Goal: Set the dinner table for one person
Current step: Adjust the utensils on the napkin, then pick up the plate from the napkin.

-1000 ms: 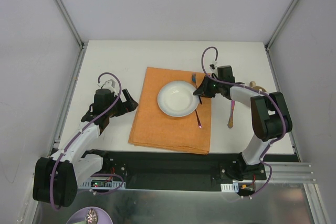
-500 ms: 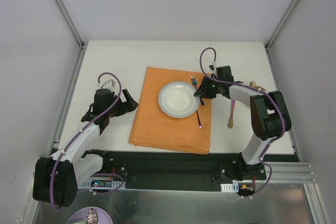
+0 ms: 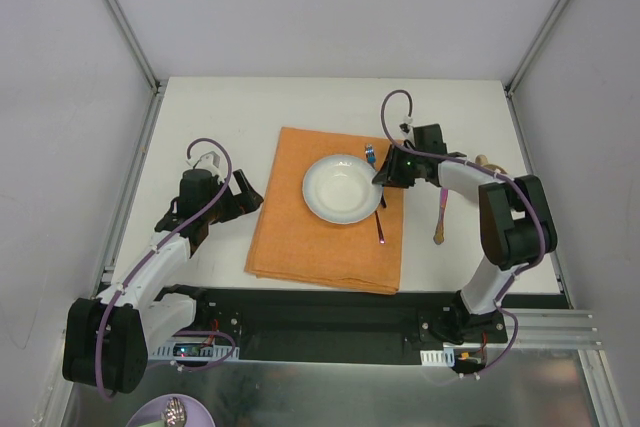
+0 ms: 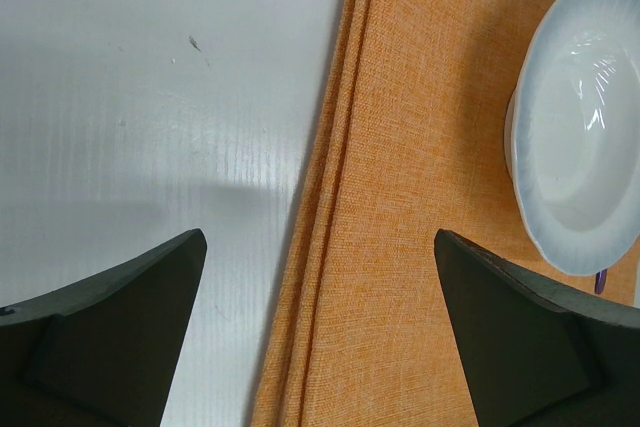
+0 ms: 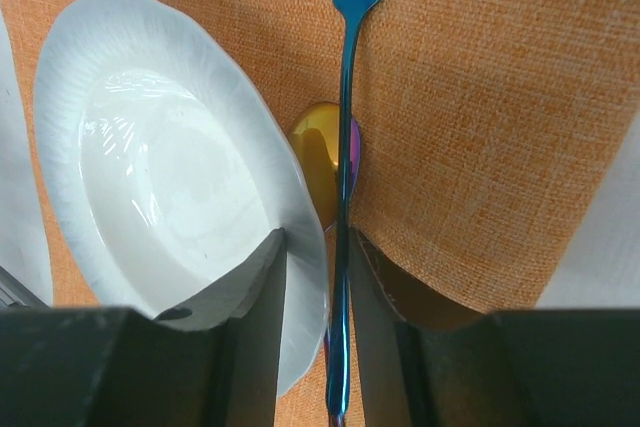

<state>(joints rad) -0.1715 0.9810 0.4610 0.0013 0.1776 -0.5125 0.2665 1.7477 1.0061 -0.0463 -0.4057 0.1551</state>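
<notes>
The desk (image 3: 230,117) is bounded by metal rails at its left and right sides. Bare white surface is left open behind the orange placemat (image 3: 310,242) and on both sides of it. The placemat's near edge lies close to the black base rail.

The left gripper (image 3: 245,197) is held wide open with nothing in it, over the placemat's left edge. The left wrist view shows that edge as folded layers of orange cloth (image 4: 400,247) running between the spread jaws, with bare desk (image 4: 150,97) on one side and the deep white plate (image 4: 585,127) at the far right.

The right gripper (image 3: 385,177) is set at the plate's (image 3: 343,188) right rim. It is opening from a narrow gap around the rim, beside the handle of a blue fork (image 3: 370,154), whose tines point toward the far edge.

From above, only the thin handle of a spoon (image 3: 380,227) is seen. Its gold bowl (image 5: 315,142) is seen only in the right wrist view, tucked partly under the plate's rim (image 5: 170,187), directly below the fork (image 5: 345,77). There the gripper (image 5: 322,242) is seen with one finger (image 5: 375,327) against the handle.

Another utensil (image 3: 440,215), its type unclear, lies on bare desk right of the placemat.
</notes>
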